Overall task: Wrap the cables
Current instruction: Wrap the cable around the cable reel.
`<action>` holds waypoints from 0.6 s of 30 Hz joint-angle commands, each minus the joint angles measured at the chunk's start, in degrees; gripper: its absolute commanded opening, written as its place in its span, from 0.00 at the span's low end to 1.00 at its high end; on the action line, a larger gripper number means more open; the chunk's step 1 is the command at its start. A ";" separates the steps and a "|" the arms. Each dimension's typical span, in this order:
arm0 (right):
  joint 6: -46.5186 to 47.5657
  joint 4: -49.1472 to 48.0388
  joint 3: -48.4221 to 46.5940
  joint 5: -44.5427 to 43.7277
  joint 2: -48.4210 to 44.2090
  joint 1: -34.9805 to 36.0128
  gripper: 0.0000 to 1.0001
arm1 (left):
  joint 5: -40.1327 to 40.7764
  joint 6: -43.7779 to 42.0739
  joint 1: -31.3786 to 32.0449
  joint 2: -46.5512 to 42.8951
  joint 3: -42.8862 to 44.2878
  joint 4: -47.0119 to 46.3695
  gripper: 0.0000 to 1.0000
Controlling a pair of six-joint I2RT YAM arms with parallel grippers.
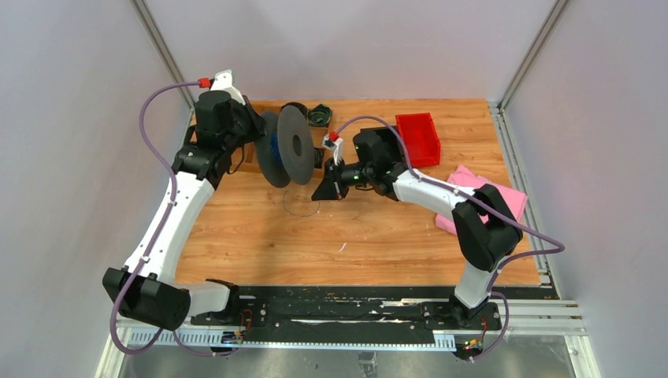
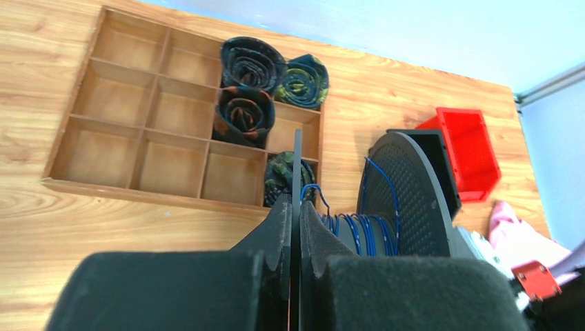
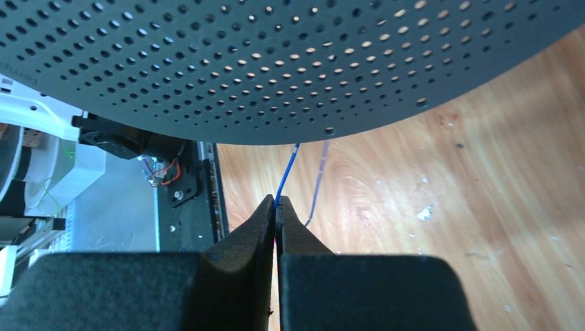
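Black padded fingers of the right gripper (image 3: 276, 204) fill the foreground of its wrist view, clenched on the thin blue cable (image 3: 287, 171), which rises from the tips and vanishes behind the perforated flange of the spool (image 1: 287, 146). Left gripper (image 2: 296, 207): clamped on the edge of the spool's other flange, keeping the spool on edge; whether it touches the counter (image 1: 354, 236) cannot be told. Progress, as judged: several turns of cable sit on the hub between the flanges, loosely and unevenly laid, and a faint slack loop appears to hang in the air between the spool and the right gripper, so winding is under way with an unknown length left. Also present: wooden divider tray (image 2: 103, 187) with dark rolls (image 2: 252, 62) at its right-hand end, red bin (image 1: 417, 138), pink cloth (image 1: 504, 197). Not determinable: the cable's free end, the number of turns on the hub, the loop's full course.
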State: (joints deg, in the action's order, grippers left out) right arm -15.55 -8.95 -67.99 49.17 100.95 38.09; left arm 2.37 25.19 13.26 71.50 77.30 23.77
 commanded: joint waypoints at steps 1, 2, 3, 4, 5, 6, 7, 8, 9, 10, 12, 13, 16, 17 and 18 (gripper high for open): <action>-2.77 1.23 -1.48 1.37 0.58 4.19 0.01 | 8.83 -1.59 -0.86 -0.40 1.76 -9.39 0.00; -2.75 1.60 -1.96 1.68 0.58 4.93 0.01 | 9.54 -1.94 -0.86 -0.39 1.28 -9.74 0.00; -2.71 2.04 -2.51 2.21 0.57 5.55 0.01 | 9.99 -2.30 -0.86 -0.48 0.53 -10.43 0.00; -2.61 2.41 -3.03 2.85 0.63 6.26 0.01 | 10.55 -2.62 -0.81 -0.52 -0.16 -11.15 0.00; -2.66 2.76 -3.67 3.77 0.86 6.80 0.01 | 10.87 -2.91 -0.78 -0.69 -0.86 -11.69 0.00; -2.91 3.27 -4.52 4.78 1.14 7.24 0.01 | 11.27 -3.26 -0.78 -0.79 -1.53 -12.26 0.00; -3.08 3.83 -5.31 5.54 1.44 7.72 0.01 | 11.66 -3.46 -0.70 -0.87 -2.14 -12.70 0.00; -3.04 4.47 -6.22 6.12 1.65 8.05 0.01 | 11.95 -3.78 -0.62 -0.92 -2.57 -13.08 0.00; -2.78 5.46 -7.19 6.53 1.89 8.42 0.01 | 12.37 -4.21 -0.42 -0.97 -3.07 -13.39 0.00; -2.47 6.57 -8.09 6.77 2.15 8.74 0.02 | 12.81 -4.67 -0.10 -1.01 -3.40 -13.68 0.00; -2.13 8.62 -10.20 7.17 2.94 9.09 0.02 | 13.78 -5.88 0.85 -1.10 -3.92 -14.34 0.00; -2.19 9.46 -11.07 7.25 3.20 9.12 0.02 | 14.39 -6.99 1.41 -1.17 -4.24 -14.63 0.00; -1.76 12.17 -13.46 7.26 3.49 9.13 0.02 | 15.83 -8.97 2.68 -1.27 -4.83 -15.45 0.00; -1.86 12.45 -13.91 7.26 3.35 9.16 0.02 | 16.27 -9.66 3.00 -1.31 -5.13 -15.74 0.00; -2.10 12.59 -14.21 7.25 3.18 9.13 0.01 | 16.68 -10.31 3.27 -1.36 -5.25 -16.15 0.00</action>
State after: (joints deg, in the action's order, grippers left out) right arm -17.32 -1.61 -79.40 51.03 104.38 45.30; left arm 11.94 18.94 15.94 71.75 72.12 19.51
